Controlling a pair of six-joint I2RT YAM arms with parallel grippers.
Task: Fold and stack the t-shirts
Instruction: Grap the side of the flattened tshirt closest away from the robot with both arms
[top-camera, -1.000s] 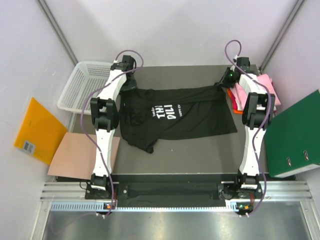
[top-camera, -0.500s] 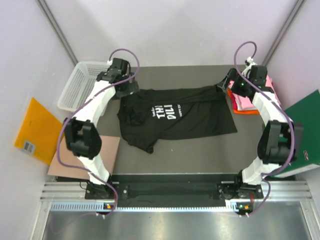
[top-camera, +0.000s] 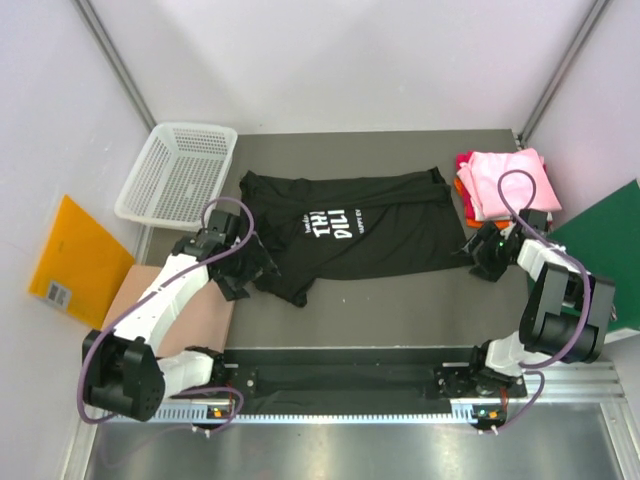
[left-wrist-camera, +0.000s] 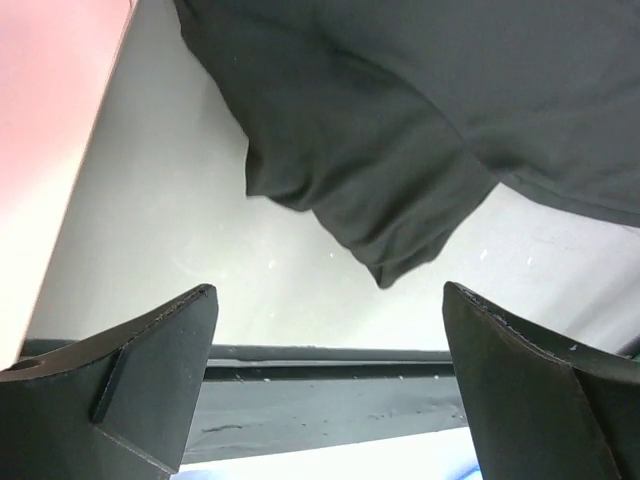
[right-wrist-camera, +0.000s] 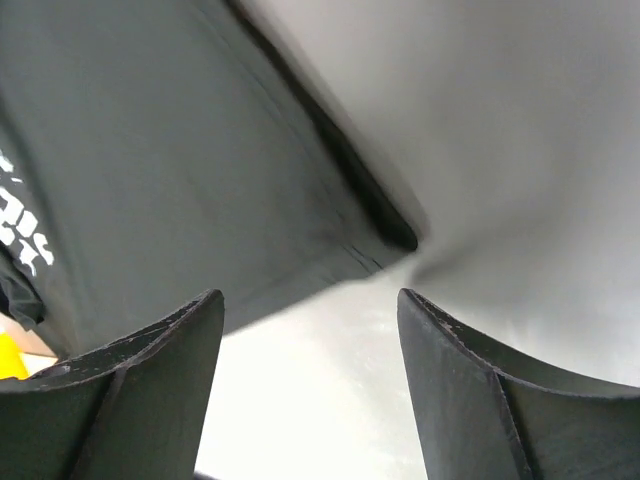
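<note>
A black t-shirt (top-camera: 350, 230) with white lettering lies spread on the dark table, and its near left sleeve (left-wrist-camera: 380, 170) is bunched. My left gripper (top-camera: 260, 272) hovers low just left of that sleeve. It is open (left-wrist-camera: 329, 292), with only table between its fingers. My right gripper (top-camera: 471, 249) sits at the shirt's near right corner (right-wrist-camera: 390, 225). It is open too (right-wrist-camera: 310, 296) and holds nothing. Folded t-shirts (top-camera: 500, 183), pink above orange and red, are stacked at the back right.
A white mesh basket (top-camera: 176, 170) stands at the back left. A green folder (top-camera: 592, 268) lies at the right and a yellow envelope (top-camera: 74, 262) at the left. A pinkish board (top-camera: 150, 312) lies under the left arm. The table's dark front rail (left-wrist-camera: 330, 400) is close below the left gripper.
Both grippers let go of the shirt's far corners and opened. Both arms swung back from the far edge to its near corners. The shirt stays spread flat.
</note>
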